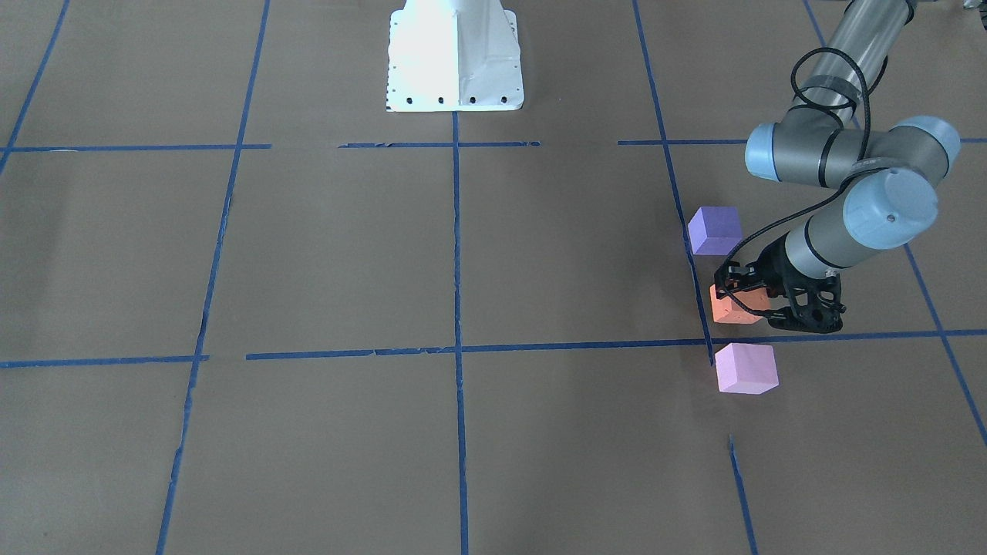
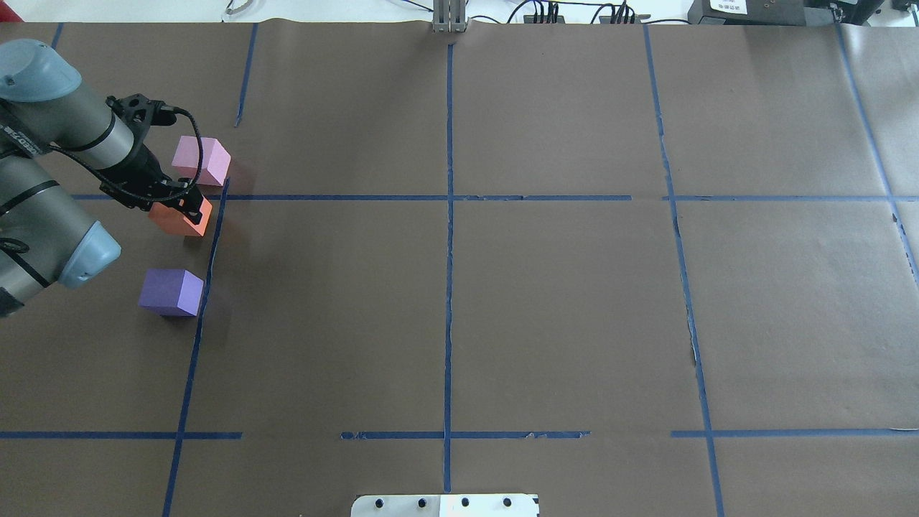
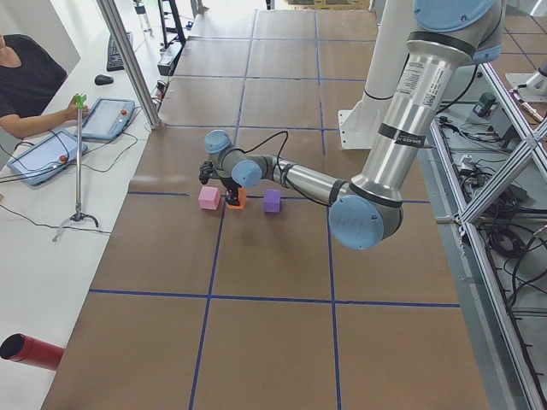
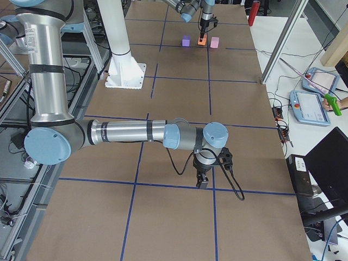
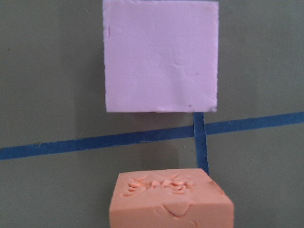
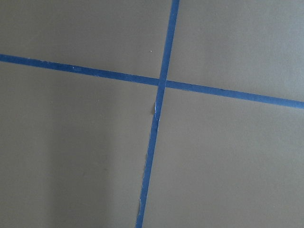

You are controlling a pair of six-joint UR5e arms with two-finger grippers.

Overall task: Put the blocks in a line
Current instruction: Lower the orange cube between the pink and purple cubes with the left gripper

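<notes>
The left gripper (image 1: 746, 302) is reaching down at the robot's left end of the table (image 2: 546, 309), and its jaws are sitting pressed against opposite sides of the orange block (image 1: 729, 310), gripping it. Whether that block is resting on the paper or hanging just above it cannot be told. The cubes have no long axis of their own. The row they are forming is running away from the robot, hugging the outer side of a blue tape line (image 2: 210, 248). The purple block (image 2: 171, 291) is lying nearest the robot, the orange one is sitting in the middle, and the pink block (image 2: 201, 160) is lying farthest out, beyond the cross tape (image 2: 344, 197). Gaps are showing between all three, so none are touching. In the left wrist view the orange block's embossed face is turning toward the pink block, whose edges are lying nearly square to the tape. The right gripper (image 4: 202, 182) is hanging low over a tape crossing (image 6: 160, 81) at the table's other end, and its jaw state cannot be told.
</notes>
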